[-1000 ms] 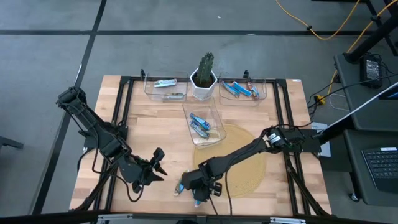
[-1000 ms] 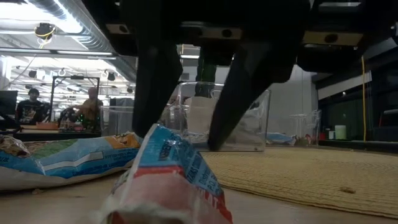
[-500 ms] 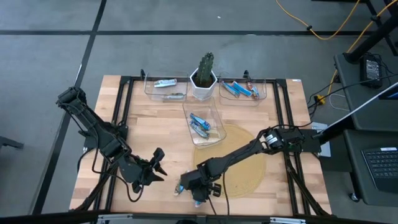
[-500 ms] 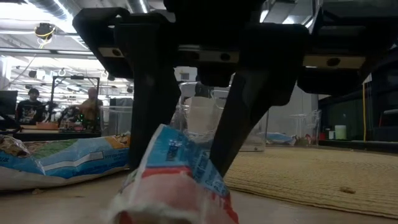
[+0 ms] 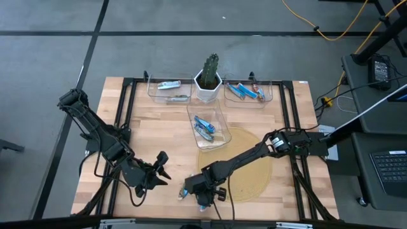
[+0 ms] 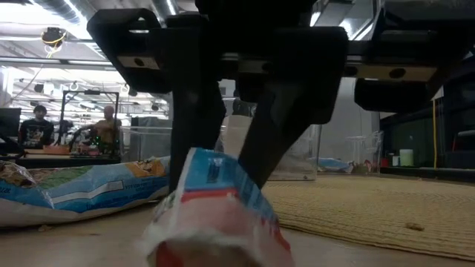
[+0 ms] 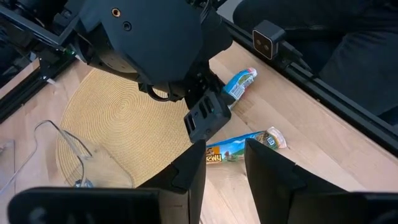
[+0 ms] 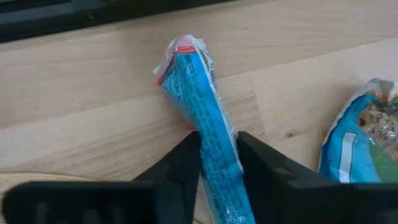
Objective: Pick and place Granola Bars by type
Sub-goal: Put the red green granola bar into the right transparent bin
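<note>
Light wooden table (image 5: 159,137) filling the middle of the high view, framed by black rails. Round woven mat (image 5: 251,168) lying on its near right part, partly under the right arm. Along the far edge, 2 clear bins with a white pot holding a cactus (image 5: 208,79) between them: left bin (image 5: 169,90) with 2 granola bars, right bin (image 5: 249,92) with several blue ones. 1 more clear bin (image 5: 210,127), tilted, nearer the middle, touching the mat's far rim, with blue bars inside. Left arm reaching from the table's left edge, left gripper (image 5: 159,168) hovering over bare wood near the front edge, fingers (image 7: 186,177) a narrow gap apart and holding nothing. Right arm stretching across the mat toward the front edge, right gripper (image 5: 202,193) down at the table top, fingers (image 8: 180,165) pressed on both sides of a blue granola bar (image 8: 202,118) with a red crimped end. In the low view, same bar (image 6: 215,211) lying on the wood between the 2 dark fingers, crimped end toward the camera. Second bar (image 7: 239,147), blue with a picture of oats on its wrapper, lying flat on the wood just beside the gripped one, apart from it. Beyond the table in the low view, 2 seated people (image 6: 37,126) far back in the room.
</note>
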You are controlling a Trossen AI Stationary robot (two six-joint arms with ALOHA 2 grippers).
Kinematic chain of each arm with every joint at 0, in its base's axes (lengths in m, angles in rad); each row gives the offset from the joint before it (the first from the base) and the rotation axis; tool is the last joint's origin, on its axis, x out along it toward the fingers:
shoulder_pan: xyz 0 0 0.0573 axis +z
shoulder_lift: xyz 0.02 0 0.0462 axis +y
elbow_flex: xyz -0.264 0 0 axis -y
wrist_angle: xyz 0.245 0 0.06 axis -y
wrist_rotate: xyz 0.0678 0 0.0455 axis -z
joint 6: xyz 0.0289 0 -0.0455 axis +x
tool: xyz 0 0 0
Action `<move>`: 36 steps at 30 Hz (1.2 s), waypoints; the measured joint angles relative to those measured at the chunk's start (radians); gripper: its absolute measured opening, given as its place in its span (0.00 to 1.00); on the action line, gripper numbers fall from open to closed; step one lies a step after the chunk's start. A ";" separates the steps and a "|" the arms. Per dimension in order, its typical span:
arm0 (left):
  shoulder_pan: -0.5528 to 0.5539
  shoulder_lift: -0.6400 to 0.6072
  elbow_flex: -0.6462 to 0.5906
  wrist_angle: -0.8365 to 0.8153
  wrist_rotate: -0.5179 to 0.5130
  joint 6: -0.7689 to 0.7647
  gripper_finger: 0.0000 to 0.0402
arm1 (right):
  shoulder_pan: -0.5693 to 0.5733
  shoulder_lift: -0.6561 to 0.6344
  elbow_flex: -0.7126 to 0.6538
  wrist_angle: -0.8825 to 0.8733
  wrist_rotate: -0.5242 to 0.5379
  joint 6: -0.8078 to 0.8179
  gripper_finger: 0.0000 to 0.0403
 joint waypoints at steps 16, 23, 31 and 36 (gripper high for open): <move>0.000 0.000 0.000 0.000 0.003 -0.001 0.25 | 0.000 -0.138 0.088 -0.162 0.083 0.147 0.07; 0.000 0.000 -0.060 0.056 0.010 0.001 0.26 | 0.001 -0.164 0.089 -0.272 0.082 0.315 0.05; 0.003 0.000 -0.107 0.094 0.007 -0.006 0.25 | 0.002 -0.173 0.090 -0.312 0.152 0.479 0.07; 0.016 0.000 -0.111 0.108 0.009 0.000 0.26 | -0.008 -0.173 0.110 -0.381 0.169 0.610 0.05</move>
